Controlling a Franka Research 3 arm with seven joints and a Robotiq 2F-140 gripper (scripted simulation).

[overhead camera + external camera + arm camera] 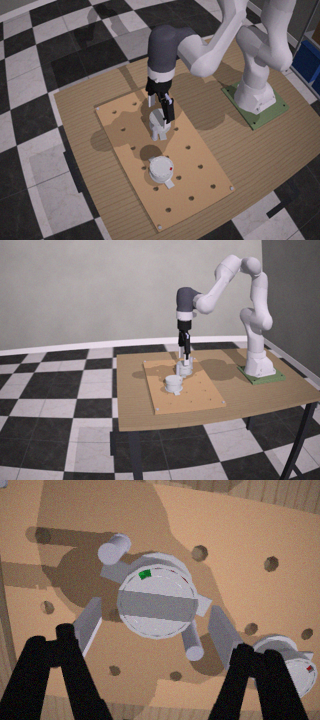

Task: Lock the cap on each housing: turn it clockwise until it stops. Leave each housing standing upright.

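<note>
The far housing (166, 129) (186, 372) (167, 560) stands upright on the board, with its white cap (153, 119) (160, 582) on top. A green mark (145, 574) shows near the cap's rim, with a thin trace of red beside it, and a grey band crosses the top. My gripper (158, 112) (183, 357) (156, 613) is open above this cap, one finger on each side with gaps. The near housing (160, 179) (173, 388) stands upright too. Its cap (160, 165) (173, 379) (299, 677) shows a red mark (170, 168) (310, 669) near the rim.
Two posts (177, 369) (192, 645) stand close to the far housing on opposite sides. The tan board (178, 192) (180, 406) (240, 520) has several holes and corner screws. The arm's base stands on a green plate (279, 109) (279, 377) at the right. Blue bins (306, 60) are beyond the table.
</note>
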